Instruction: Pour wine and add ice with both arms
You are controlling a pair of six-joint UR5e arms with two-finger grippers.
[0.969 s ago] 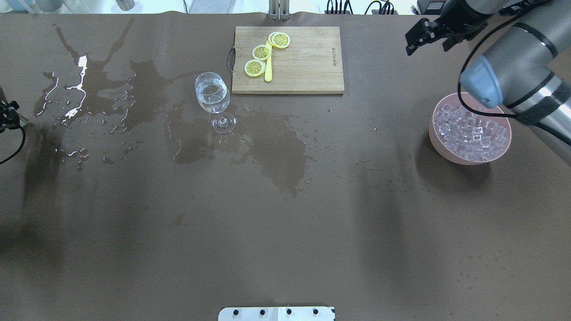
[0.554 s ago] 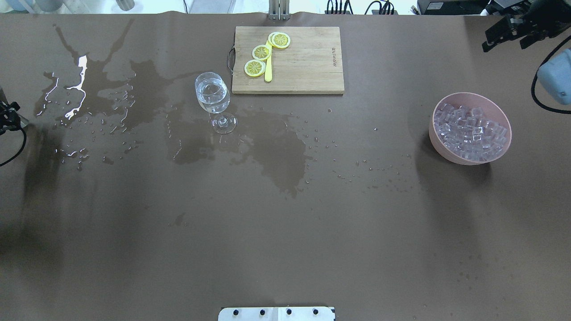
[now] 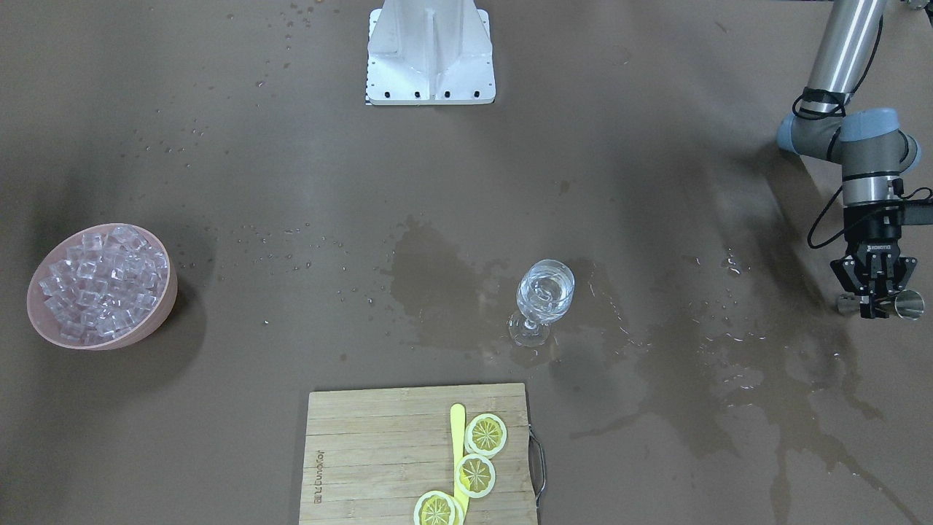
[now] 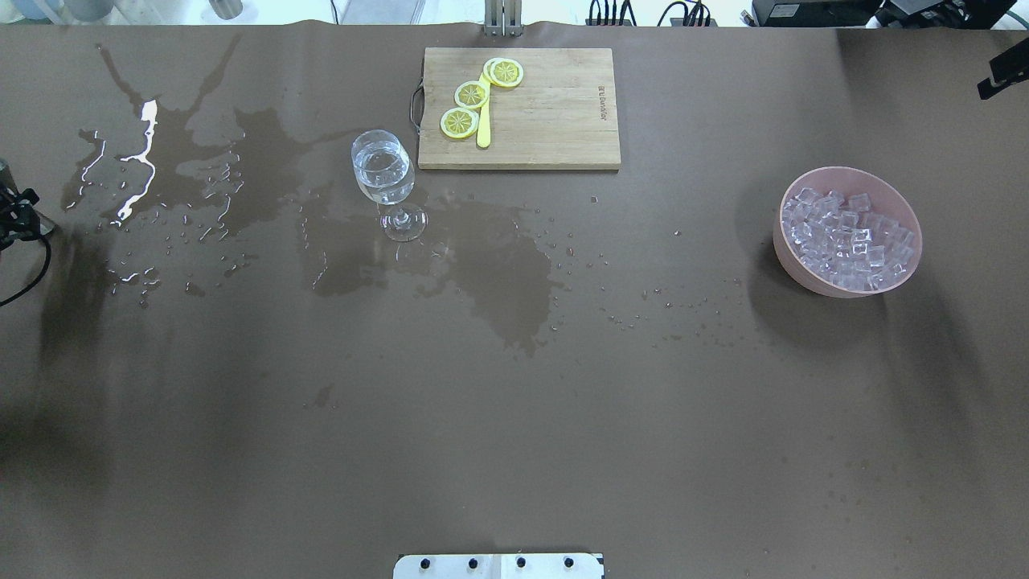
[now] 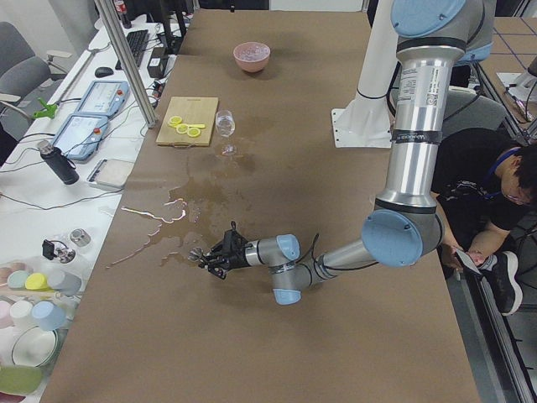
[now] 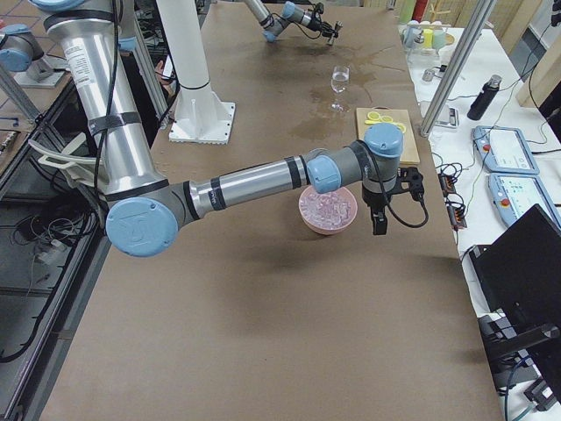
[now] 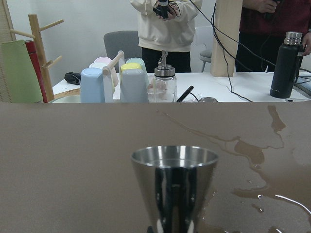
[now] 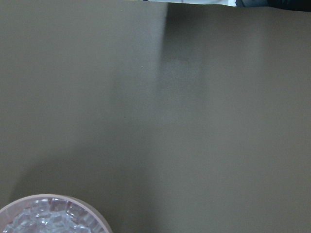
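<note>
Bearing ROBOTIQ lettering, left gripper (image 3: 875,311) around jigger (image 3: 910,304)

1. Overhead: right gripper (image 4: 999,78) is showing only a black tip at right edge; jaws unreadable.
2. Same view: left gripper (image 4: 18,215) is being clipped at left edge.
3. Left wrist: jigger (image 7: 174,187) base is running off bottom.
4. Right wrist: bowl (image 8: 53,196) is showing one arc.

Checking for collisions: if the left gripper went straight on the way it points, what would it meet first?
The table top: past the jigger in the left gripper lies only bare table, then cups beyond its edge, distance unclear.
</note>
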